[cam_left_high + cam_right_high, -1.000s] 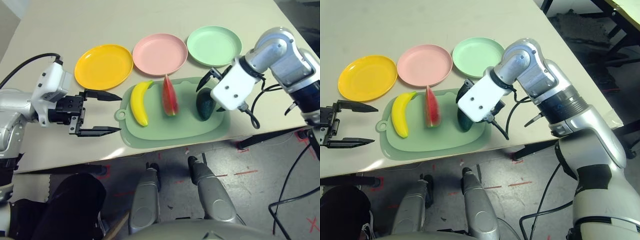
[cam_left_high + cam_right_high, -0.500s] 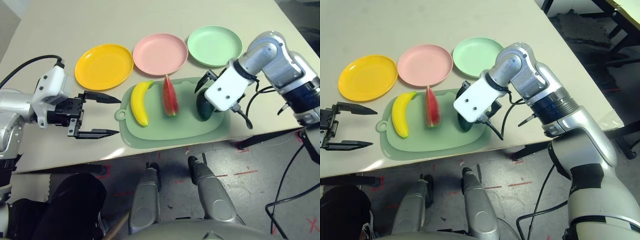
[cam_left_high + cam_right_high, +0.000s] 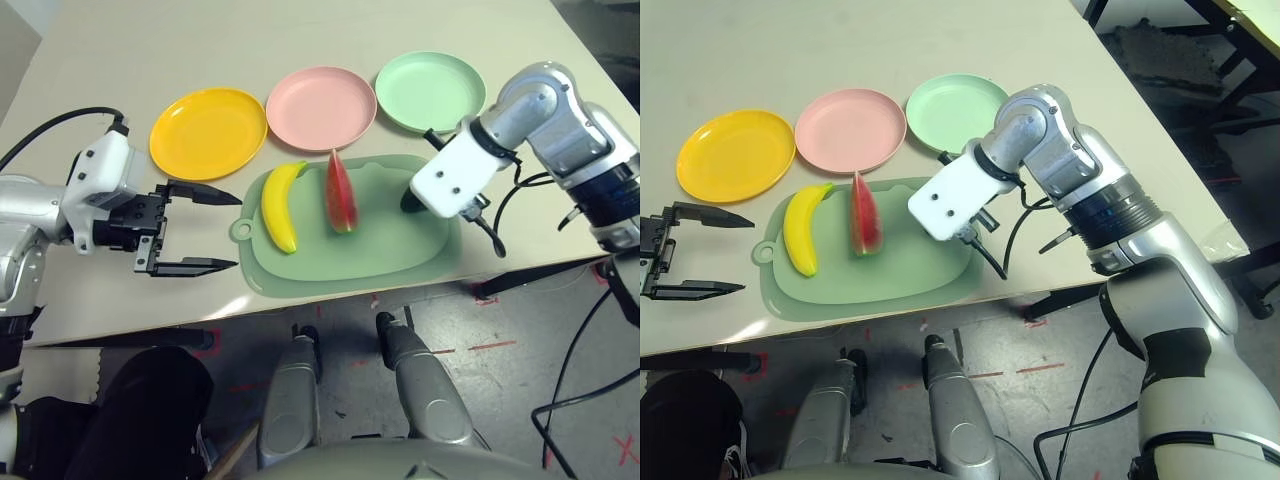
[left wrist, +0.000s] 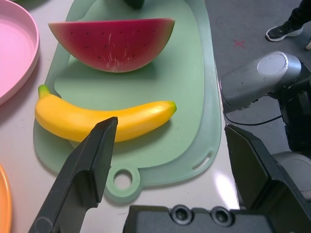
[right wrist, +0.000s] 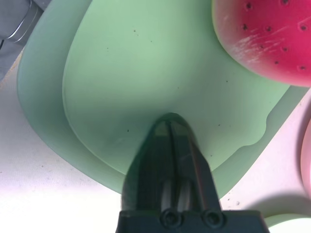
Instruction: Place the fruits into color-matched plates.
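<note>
The yellow banana (image 3: pixel 280 205) and the red watermelon wedge (image 3: pixel 340 192) lie side by side on the pale green mat (image 3: pixel 350 255). Of the dark green avocado (image 3: pixel 408 201), a sliver shows at the edge of my right hand's white housing. My right gripper (image 5: pixel 167 121) hangs low over the mat's right part, shut, with its fingers pressed together and nothing seen between them. To the left of the mat, my left gripper (image 3: pixel 238 229) is open, with the banana ahead of it. Behind the mat sit the yellow plate (image 3: pixel 208 130), the pink plate (image 3: pixel 320 107) and the mint green plate (image 3: pixel 430 90), all three bare.
The mat lies close to the table's front edge (image 3: pixel 330 300). A black cable (image 3: pixel 490 225) loops off my right wrist over the tabletop. Bare tabletop (image 3: pixel 200 40) stretches behind the plates.
My right gripper has gone from open to shut and its hand has shifted over the avocado, which showed beside it before. The left arm has stayed still.
</note>
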Motion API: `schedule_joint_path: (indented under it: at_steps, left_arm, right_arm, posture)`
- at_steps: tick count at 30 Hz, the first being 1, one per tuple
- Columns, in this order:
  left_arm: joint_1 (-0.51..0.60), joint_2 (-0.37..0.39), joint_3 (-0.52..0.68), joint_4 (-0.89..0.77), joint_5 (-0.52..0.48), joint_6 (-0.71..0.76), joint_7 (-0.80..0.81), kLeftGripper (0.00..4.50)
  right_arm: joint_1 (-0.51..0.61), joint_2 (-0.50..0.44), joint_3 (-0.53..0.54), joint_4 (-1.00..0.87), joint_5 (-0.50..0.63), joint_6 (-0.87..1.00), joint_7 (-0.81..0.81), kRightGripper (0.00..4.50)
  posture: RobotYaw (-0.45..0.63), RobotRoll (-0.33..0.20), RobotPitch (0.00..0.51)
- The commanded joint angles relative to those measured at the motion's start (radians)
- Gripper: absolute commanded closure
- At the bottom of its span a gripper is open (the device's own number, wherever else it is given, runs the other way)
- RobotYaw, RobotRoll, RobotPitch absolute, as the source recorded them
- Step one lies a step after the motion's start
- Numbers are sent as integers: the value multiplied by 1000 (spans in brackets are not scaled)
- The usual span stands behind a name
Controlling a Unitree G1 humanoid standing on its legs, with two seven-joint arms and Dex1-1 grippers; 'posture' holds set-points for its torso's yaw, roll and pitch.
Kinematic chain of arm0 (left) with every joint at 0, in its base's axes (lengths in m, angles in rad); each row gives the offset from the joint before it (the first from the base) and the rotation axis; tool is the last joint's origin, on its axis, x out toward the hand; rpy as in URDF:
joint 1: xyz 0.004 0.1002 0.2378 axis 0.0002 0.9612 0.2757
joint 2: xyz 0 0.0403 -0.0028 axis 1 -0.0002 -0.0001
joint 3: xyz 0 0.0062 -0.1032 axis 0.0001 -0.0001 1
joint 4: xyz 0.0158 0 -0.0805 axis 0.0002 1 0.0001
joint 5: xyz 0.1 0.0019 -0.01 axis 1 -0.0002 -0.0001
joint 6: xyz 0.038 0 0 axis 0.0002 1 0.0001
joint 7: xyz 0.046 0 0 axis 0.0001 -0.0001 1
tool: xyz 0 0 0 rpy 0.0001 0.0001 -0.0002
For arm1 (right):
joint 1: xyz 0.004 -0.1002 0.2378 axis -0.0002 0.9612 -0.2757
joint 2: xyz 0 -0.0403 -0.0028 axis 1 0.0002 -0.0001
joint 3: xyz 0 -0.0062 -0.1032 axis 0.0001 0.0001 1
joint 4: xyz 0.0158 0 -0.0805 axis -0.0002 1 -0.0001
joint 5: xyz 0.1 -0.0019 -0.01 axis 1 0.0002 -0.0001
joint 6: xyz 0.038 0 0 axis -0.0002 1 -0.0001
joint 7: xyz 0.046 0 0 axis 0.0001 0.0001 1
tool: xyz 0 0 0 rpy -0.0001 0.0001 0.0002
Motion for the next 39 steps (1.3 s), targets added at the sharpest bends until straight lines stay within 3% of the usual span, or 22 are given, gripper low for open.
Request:
schedule_joint_path:
  at_steps: [1, 11, 12, 16, 25, 32, 39]
  left_arm:
    - [9, 7, 3, 12, 12, -15, -10, 0]
    - [1, 5, 5, 48, 14, -31, -10, 0]
    - [-3, 6, 5, 52, 13, -31, -11, 0]
    - [-18, 3, 6, 60, 5, -24, -9, 0]
    - [-48, -7, -3, 66, 4, -13, 5, 0]
    - [-84, -30, -11, 40, -15, 37, 31, 0]
    - [-107, -63, -11, 45, -39, 52, 29, 0]
  right_arm:
    - [7, -11, 22, -38, 22, 6, 5, 4461]
    - [-55, -73, 65, -145, 155, 128, 5, 4461]
    - [-70, -80, 67, -147, 167, 140, 5, 4301]
    - [-116, -89, 64, -111, 172, 147, 5, 3201]
    - [-172, -83, 66, 100, 69, 91, 5, 29]
    - [-182, -81, 79, 157, 34, 179, 5, 29]
    - [-161, -131, 115, 39, 86, 394, 5, 29]
  posture:
    - [-4, 0, 321]
    - [-8, 0, 315]
    - [-8, 0, 315]
    - [-11, 0, 311]
    - [-14, 0, 300]
    - [-15, 0, 304]
    - [-29, 0, 310]
